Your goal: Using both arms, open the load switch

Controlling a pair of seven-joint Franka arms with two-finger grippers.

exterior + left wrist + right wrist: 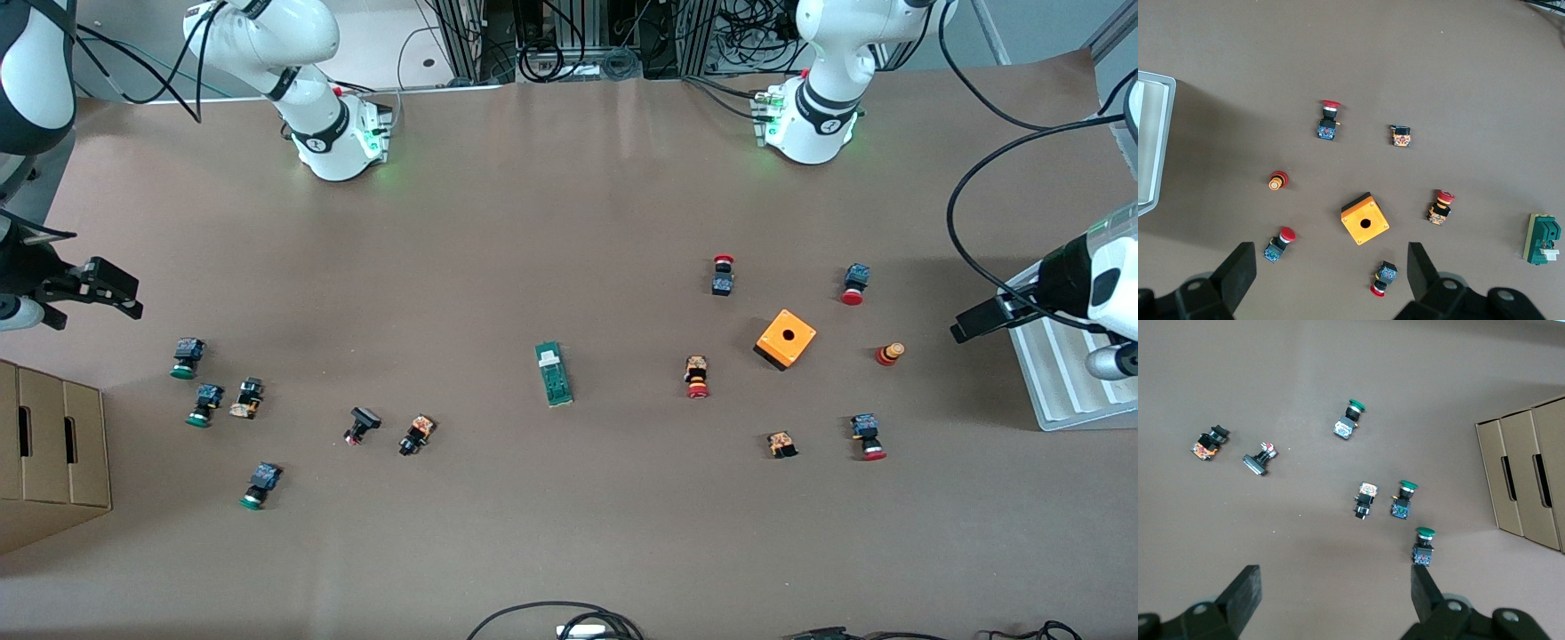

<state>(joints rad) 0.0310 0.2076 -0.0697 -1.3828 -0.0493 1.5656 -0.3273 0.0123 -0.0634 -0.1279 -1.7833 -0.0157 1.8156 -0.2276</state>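
Front view: load switch lies mid-table, untouched, long axis running toward the bases, white piece at the base-side end; right gripper and left gripper hang over opposite table ends, both well apart from it, neither clearly closer. Left wrist view: jaws wide, empty, orange box between them, switch off past one finger. Right wrist view: jaws wide, empty, over green push buttons; switch not visible.
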